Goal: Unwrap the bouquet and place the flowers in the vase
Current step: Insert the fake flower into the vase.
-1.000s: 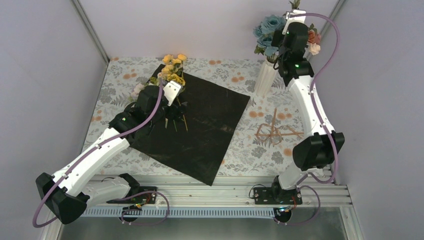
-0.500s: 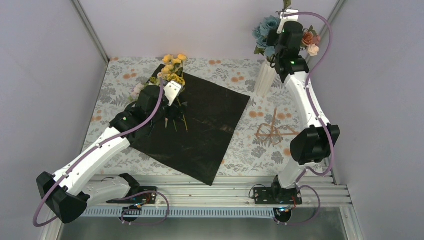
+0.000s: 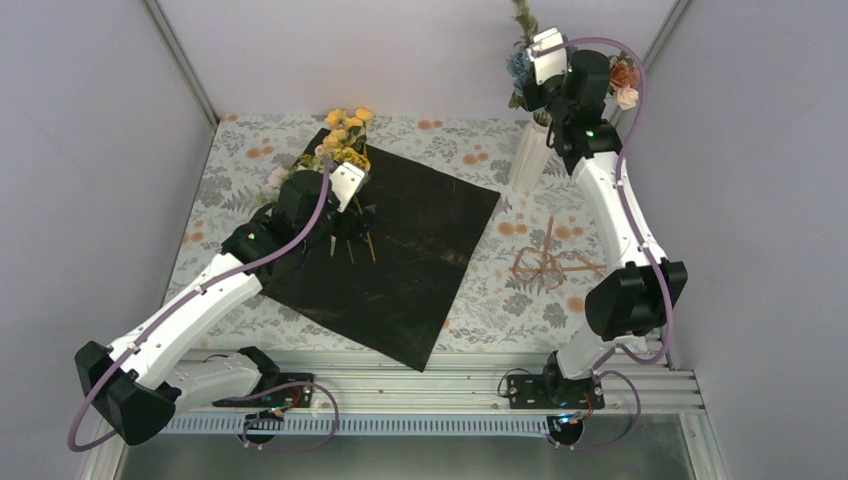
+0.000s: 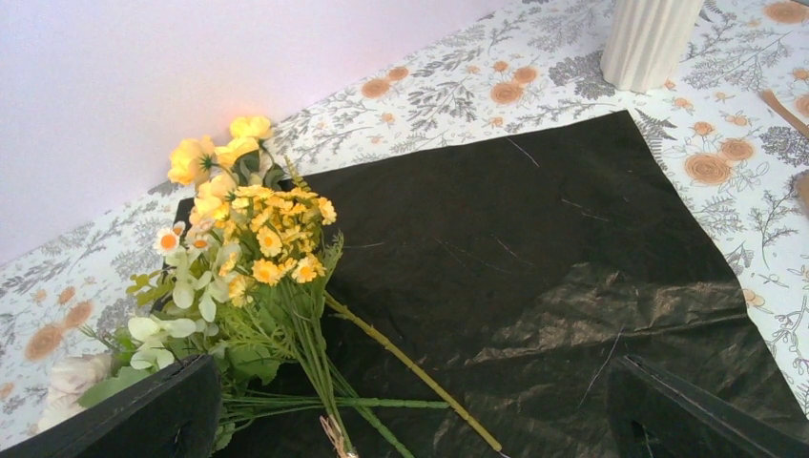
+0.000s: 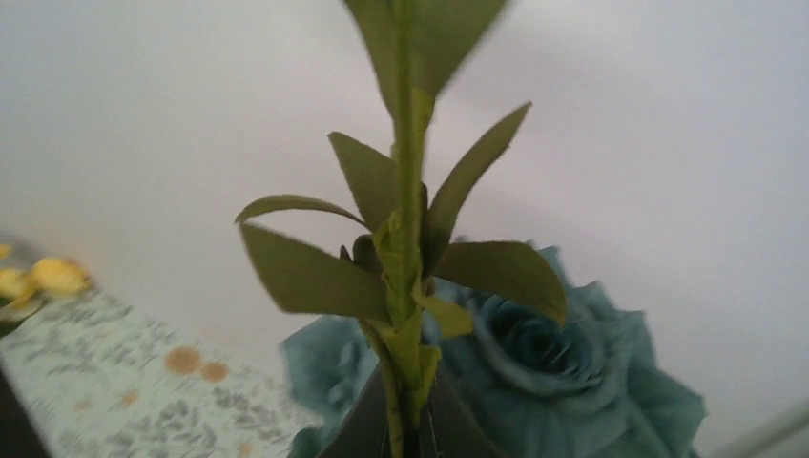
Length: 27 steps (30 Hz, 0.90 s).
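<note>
Pale lilac walls [image 3: 90, 180] close in the table on three sides, with a slanted aluminium post [image 3: 180, 60] in the far-left corner. A flat floral-print tablecloth [image 3: 480, 295] covers the table, and a ribbed aluminium rail [image 3: 420, 378] runs along its near edge. On the left, the large black square sheet [image 3: 415, 250] lies spread open and flat on the cloth, one corner pointing at the rail. The yellow and white artificial flowers [image 4: 253, 243] lie on its far-left corner, their green stems pointing inward. The left gripper [image 3: 348, 222] hangs well above the table, jaws spread wide and empty. Right of the sheet, a loop of brown twine [image 3: 548, 262] rests on the cloth. At the far right stands the tall white ribbed vase [image 3: 528, 158], with a blue rose [image 5: 549, 353] and pink blooms [image 3: 625, 82] rising from it. Above it the right gripper [image 5: 401, 434] is clenched on a leafy green stem [image 5: 405, 239].
</note>
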Tool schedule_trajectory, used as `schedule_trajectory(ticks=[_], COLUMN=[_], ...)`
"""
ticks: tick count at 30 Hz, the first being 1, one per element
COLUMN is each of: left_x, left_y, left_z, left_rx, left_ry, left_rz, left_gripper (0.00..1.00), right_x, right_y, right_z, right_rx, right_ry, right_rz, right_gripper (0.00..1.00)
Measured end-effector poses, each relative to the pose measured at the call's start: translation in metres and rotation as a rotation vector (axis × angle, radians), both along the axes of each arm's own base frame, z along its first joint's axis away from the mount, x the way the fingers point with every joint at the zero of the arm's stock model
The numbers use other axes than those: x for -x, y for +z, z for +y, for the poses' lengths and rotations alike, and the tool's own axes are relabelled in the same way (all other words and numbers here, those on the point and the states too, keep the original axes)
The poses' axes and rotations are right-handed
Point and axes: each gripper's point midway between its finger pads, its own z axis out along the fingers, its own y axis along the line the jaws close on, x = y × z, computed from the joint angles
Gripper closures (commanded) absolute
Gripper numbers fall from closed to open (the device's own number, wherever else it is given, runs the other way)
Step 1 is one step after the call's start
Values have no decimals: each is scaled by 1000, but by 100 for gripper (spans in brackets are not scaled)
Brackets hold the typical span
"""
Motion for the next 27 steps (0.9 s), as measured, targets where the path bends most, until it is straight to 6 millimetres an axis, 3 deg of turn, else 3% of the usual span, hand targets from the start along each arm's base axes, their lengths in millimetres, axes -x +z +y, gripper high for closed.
schedule_trajectory(ticks=[5, 11, 18, 27], left_x=[0, 0, -2, -2], left_y=[0, -1, -8, -9], left_z=[0, -2, -4, -5], left_rx=[0, 2, -8, -10], left_ry=[-1, -7, -11, -12], left_rz=[1, 4, 22, 26], left_gripper=[0, 0, 0, 0], right_x=[21, 17, -6, 4], right_y=[-9, -11, 5, 11], right_z=[19, 21, -16, -60], right_rx=[119, 107, -119, -338], right_ry=[140, 149, -119, -406], right_rz=[5, 57, 113, 98], right_gripper=[96, 96, 96, 96])
